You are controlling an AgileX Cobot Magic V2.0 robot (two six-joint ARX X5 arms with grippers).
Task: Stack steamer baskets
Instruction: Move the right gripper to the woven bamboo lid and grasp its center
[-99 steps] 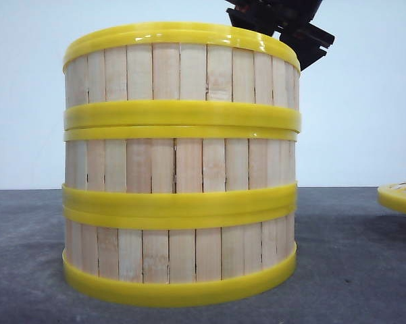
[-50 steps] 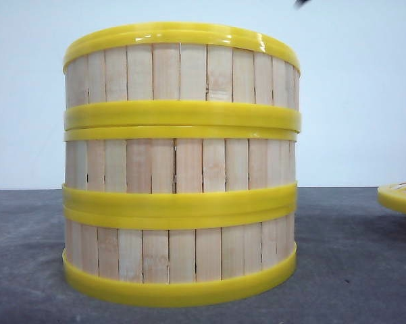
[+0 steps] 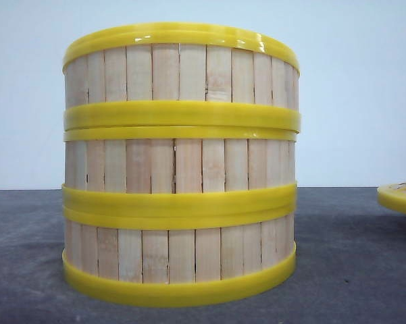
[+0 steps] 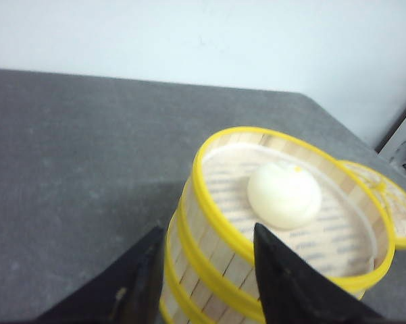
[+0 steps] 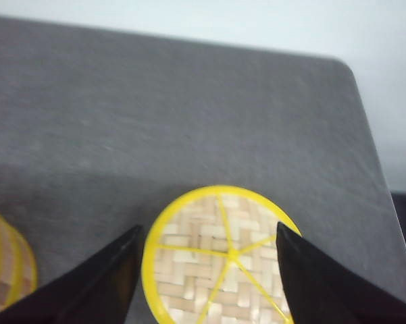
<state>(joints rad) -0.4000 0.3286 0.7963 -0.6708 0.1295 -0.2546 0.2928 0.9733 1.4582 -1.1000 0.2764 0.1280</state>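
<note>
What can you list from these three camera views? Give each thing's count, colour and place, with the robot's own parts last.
steamer baskets: three, pale wooden slats with yellow rims, stacked in one column on the table
bun: one, white, inside the top basket
lid: one, woven, yellow-rimmed, flat on the table to the right of the stack
table: one, dark grey
wall: one, white, behind the table
left gripper: one, black, open, over the stack's rim
right gripper: one, black, open, above the lid
</note>
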